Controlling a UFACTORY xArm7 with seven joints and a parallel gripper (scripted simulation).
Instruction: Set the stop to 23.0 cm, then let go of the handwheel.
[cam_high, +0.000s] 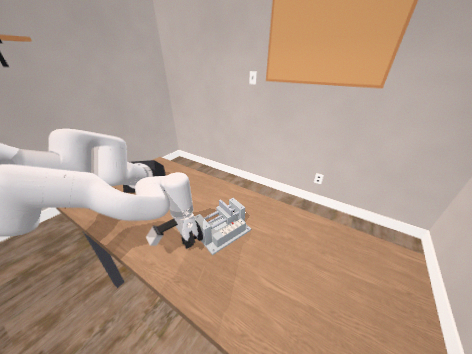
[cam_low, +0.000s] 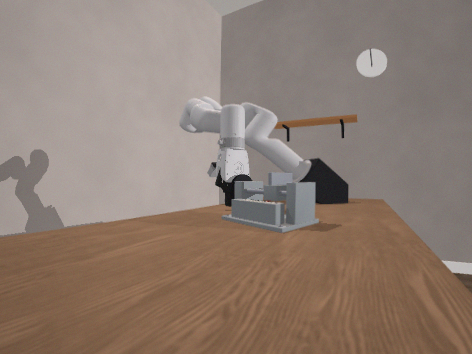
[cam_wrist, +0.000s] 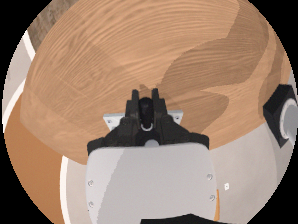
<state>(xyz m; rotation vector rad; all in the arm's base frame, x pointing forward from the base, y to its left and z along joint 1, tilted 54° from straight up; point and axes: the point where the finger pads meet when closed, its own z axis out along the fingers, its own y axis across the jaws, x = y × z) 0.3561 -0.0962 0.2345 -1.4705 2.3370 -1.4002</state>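
Observation:
The grey stop device (cam_high: 228, 238) (cam_low: 257, 212) (cam_wrist: 112, 120) stands on the table, with rods between two end walls. Its stop (cam_high: 224, 208) (cam_low: 280, 179) is a grey block on the rods. A small red mark (cam_high: 232, 223) shows by the pale scale; its figures are too small to read. The black handwheel (cam_high: 199, 231) (cam_low: 243, 178) is at the end wall nearest the arm, mostly hidden in the wrist view. My gripper (cam_high: 188, 244) (cam_low: 228, 202) (cam_wrist: 145, 97) points down beside the wheel, shut on its black handle (cam_wrist: 145, 107), which shows between the fingers.
The wooden table (cam_high: 300, 270) (cam_low: 175, 280) has an edge near the arm. A dark block (cam_low: 327, 182) (cam_high: 159, 167) stands behind the device near the arm's base. A black bar with a pale end (cam_high: 154, 236) shows beside the gripper.

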